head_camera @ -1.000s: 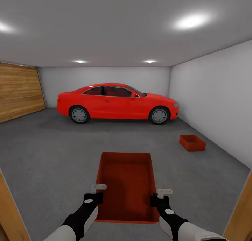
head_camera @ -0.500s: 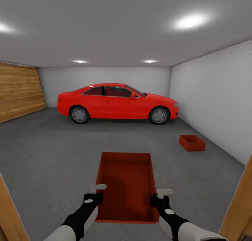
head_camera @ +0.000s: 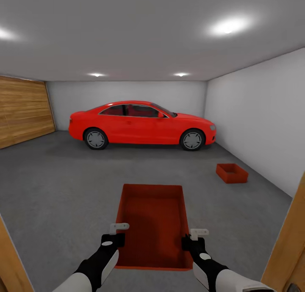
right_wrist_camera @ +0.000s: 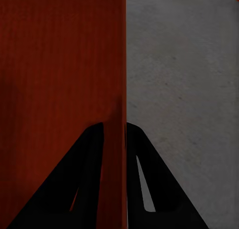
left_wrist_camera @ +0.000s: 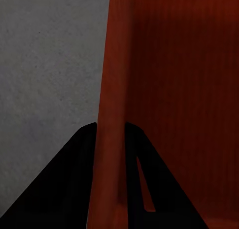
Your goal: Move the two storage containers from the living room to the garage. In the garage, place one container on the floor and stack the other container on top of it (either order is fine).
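Nearest, at the 6 o'clock edge of the head view, both black-sleeved arms reach forward and carry one storage container, the held bin (head_camera: 154,226), an orange-red open-topped box with its long axis running toward 12 o'clock. Left gripper (head_camera: 114,237) sits on the bin's left wall at about 7 o'clock; the left wrist view shows its dark fingers (left_wrist_camera: 79,179) one on each side of that ribbed wall, pinching it, with the held bin (left_wrist_camera: 174,99) on one side and speckled grey concrete on the other. Right gripper (head_camera: 192,240) takes the right wall at about 5 o'clock; in the right wrist view its fingers (right_wrist_camera: 149,174) likewise straddle and pinch the thin wall of the held bin (right_wrist_camera: 59,79). Orange wooden door-frame edges (head_camera: 284,249) stand at the lower corners, 4 and 8 o'clock. Beyond lies the garage floor (head_camera: 63,186), dark grey and speckled. Farther out, between 3 and 4 o'clock, the second bin (head_camera: 231,173) rests on the floor near the pale grey right wall (head_camera: 262,118), well apart from the held one. Farther still, around 12 o'clock, a red car (head_camera: 142,124) is parked side-on before the back wall. Wood-plank panelling (head_camera: 23,109) covers the left side at 10 o'clock. Ceiling lights (head_camera: 228,27) glow overhead.
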### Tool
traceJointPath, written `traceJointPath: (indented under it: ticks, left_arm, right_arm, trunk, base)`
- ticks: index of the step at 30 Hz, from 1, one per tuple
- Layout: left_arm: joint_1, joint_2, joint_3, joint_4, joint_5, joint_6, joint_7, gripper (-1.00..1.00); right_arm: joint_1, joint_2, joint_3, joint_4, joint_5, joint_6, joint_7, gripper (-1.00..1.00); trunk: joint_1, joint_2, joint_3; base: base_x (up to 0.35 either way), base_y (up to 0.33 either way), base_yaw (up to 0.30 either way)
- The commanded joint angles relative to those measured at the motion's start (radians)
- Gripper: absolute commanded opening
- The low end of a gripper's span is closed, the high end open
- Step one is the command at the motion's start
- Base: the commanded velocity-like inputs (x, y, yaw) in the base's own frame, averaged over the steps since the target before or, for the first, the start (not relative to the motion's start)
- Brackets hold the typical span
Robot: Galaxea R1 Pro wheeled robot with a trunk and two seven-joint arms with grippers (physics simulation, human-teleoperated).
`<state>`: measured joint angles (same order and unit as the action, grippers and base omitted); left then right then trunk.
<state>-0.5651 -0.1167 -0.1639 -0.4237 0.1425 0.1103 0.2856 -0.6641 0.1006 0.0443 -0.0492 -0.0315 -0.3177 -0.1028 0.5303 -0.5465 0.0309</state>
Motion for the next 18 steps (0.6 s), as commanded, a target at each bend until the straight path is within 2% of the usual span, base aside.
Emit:
traceJointPath:
  ticks: [1,6,11,18]
  left_arm:
    - [-0.001,0.002,0.023,0.000,0.019,0.006,0.010,-1.00]
    - [-0.001,0.001,0.023,0.000,0.019,0.005,0.010,-1.00]
    - [-0.001,0.002,0.023,0.000,0.019,0.005,0.010,-1.00]
    - [0.000,0.001,0.023,0.000,0.019,0.005,0.010,-1.00]
  right_arm:
    - [0.000,-0.010,-0.001,-0.001,-0.010,-0.051,0.002,-1.00]
    - [0.000,-0.009,-0.001,-0.001,-0.011,-0.050,0.002,-1.00]
    - [0.000,-0.009,-0.001,-0.001,-0.011,-0.050,0.002,-1.00]
    - [0.000,-0.010,-0.001,-0.001,-0.010,-0.050,0.002,-1.00]
  trunk:
    - [0.000,-0.001,0.000]
    - [0.000,-0.001,0.000]
    - [0.000,-0.001,0.001]
    - [0.000,-0.001,0.001]
  base:
    - [0.000,-0.001,0.000]
    - [0.000,0.000,0.000]
    - [0.000,0.000,0.168]
    - [0.000,0.000,0.015]
